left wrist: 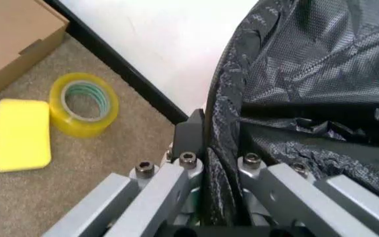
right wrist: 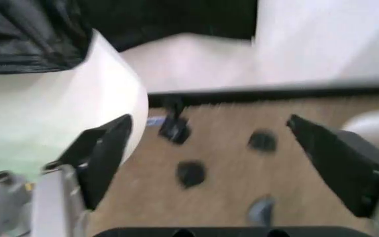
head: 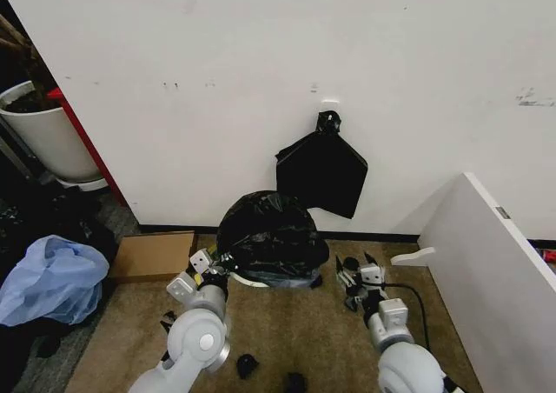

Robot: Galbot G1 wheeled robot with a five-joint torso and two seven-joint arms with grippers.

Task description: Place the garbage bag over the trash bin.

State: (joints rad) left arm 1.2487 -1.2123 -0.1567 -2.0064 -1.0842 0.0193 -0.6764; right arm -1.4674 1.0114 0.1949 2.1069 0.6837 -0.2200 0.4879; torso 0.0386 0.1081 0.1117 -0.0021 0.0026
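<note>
Black glossy plastic covers the top of the trash bin [head: 276, 277]: the garbage bag [head: 269, 232] is draped over it as a wrinkled dome, with a strip of cream-white bin wall showing under its lower edge. The bin stands on brown carpet [head: 295, 332] close to the white wall [head: 278, 54], a dark baseboard running behind it.

The left gripper [head: 211, 263] is at the bag's left edge; in the left wrist view a fold of the bag [left wrist: 308, 89] runs down between the left gripper's [left wrist: 217, 163] jaws, which are closed on the plastic. The right gripper [head: 360, 269] sits just to the right of the bin, apart from it, and the right wrist view shows the right gripper's [right wrist: 206, 143] jaws spread wide with carpet and a few small black lumps between them and the bin wall [right wrist: 77, 113] close beside one finger.

Room to move is tight at the sides. One white panel [head: 491, 263] slants in on the right, and one cardboard box [head: 152, 254] lies flat on the left by the baseboard. Farther left sits one pale blue plastic bag [head: 48, 276] and one larger white tub [head: 48, 132]. One matte black bundle [head: 321, 174] hangs on the wall above the bin. Beside the box, the left wrist view shows one roll of yellowish tape [left wrist: 84, 103] and one yellow sponge [left wrist: 21, 134], just beside each other. Open carpet lies between the two arms in front of the bin, with a few small dark bits on it.
</note>
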